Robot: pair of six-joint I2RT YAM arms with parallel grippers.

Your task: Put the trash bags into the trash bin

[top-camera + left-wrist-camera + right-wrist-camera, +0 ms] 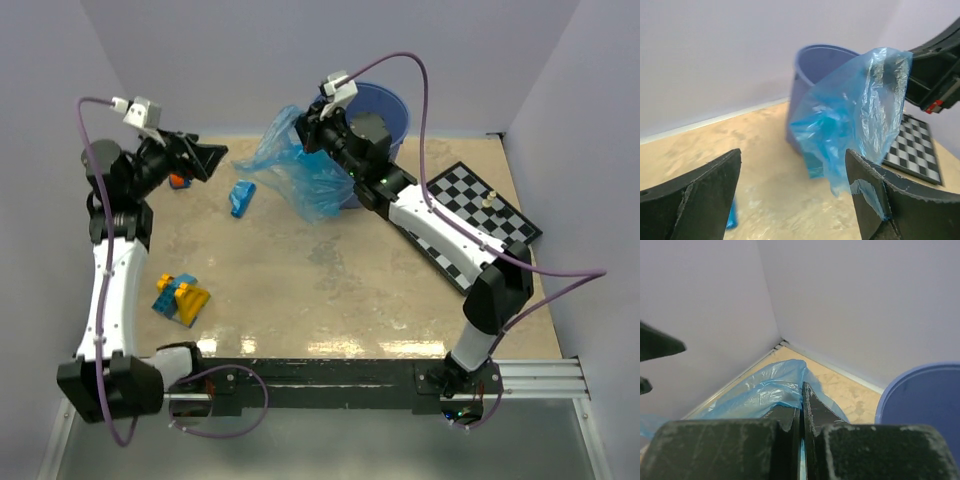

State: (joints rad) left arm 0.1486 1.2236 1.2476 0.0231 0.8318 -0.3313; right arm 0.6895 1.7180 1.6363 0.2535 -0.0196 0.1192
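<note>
left arm (108, 275): rose along the left side, wrist turned inward | left gripper (214, 160): jaws stood wide apart, empty | right arm (450, 240): stretched toward far centre | right gripper (310, 127): jaws pressed together, pinching the trash bag (312, 185)

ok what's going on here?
The right gripper is shut on a blue trash bag, holding it up beside the trash bin. The bag is not inside yet. The left gripper is open and empty, off to the left of the bag.
</note>
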